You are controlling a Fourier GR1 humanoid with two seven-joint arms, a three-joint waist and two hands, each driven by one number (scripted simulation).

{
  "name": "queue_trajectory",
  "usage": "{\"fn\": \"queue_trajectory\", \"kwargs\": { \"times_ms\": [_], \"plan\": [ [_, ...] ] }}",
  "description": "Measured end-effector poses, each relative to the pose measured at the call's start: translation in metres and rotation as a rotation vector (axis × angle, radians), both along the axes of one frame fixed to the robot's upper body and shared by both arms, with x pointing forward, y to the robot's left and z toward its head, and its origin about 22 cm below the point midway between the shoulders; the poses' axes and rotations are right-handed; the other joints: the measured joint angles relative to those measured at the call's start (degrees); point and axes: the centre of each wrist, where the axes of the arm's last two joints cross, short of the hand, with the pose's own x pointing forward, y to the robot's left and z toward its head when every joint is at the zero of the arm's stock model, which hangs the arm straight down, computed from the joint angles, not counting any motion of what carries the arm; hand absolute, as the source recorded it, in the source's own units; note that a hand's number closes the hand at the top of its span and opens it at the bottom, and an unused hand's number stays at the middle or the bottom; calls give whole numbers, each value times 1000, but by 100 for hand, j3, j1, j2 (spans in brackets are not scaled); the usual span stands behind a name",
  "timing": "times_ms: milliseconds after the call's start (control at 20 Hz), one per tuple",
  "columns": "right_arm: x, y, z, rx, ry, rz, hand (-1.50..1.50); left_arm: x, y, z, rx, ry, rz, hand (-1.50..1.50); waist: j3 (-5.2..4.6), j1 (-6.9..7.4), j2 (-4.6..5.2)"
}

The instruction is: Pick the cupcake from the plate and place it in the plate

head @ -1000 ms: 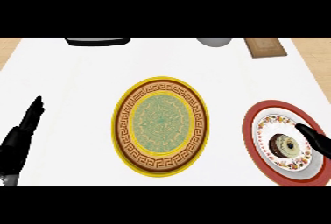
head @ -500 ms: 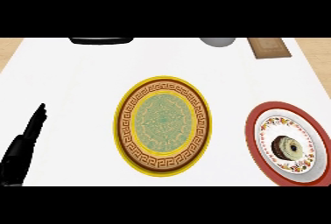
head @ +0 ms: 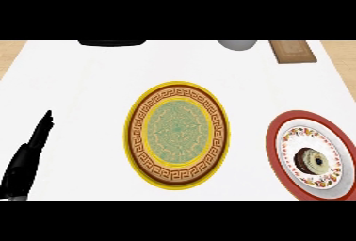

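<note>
Left hand sits at the lower left of your head view, black, lying along the white counter with its fingers straight and together, tips aimed up and slightly right. It holds nothing and touches no plate. You will find it well apart from the central plate. Right hand: not visible anywhere in the view, so you cannot read its state.

Cupcake: dark brown with a pale centre as seen from above, sitting on the red-rimmed plate at the right edge. That plate has a white inner field with a floral band, and the cupcake rests inside that field, slightly below the middle. Part of this plate is cut off by the right edge of the view.

Yellow-rimmed plate: centre of the counter, brown key-pattern ring around a green patterned middle. You can see nothing lying on it. It stands beside the red-rimmed plate with a strip of bare counter between them; the two do not touch.

Far edge, note for you: a dark object at upper left, a grey rounded object right of centre, and a wooden board further right, all partly cropped.
</note>
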Motion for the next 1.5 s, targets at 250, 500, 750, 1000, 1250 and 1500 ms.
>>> {"fn": "queue_trajectory", "kwargs": {
  "times_ms": [250,500,750,1000,1250,1500],
  "plan": [
    [22,-11,10,-42,160,50,-150,3,1,2,1,2,-9,0,4,49,5],
    [46,-17,7,-63,294,121,-150,1,-3,3,-1,3,-12,0,8,65,2],
    [64,-24,-4,-131,428,205,-150,-3,-3,-3,-2,6,-13,0,10,72,3],
    [79,-27,-23,-175,498,272,-150,-3,-1,-1,-3,4,-9,0,9,56,-2],
    [91,-30,-47,-183,534,322,-150,-3,-4,5,-5,7,-7,0,11,41,-5],
    [100,-27,-54,-178,556,371,-150,1,-1,9,-3,8,-8,0,10,21,-7]
  ]
}}
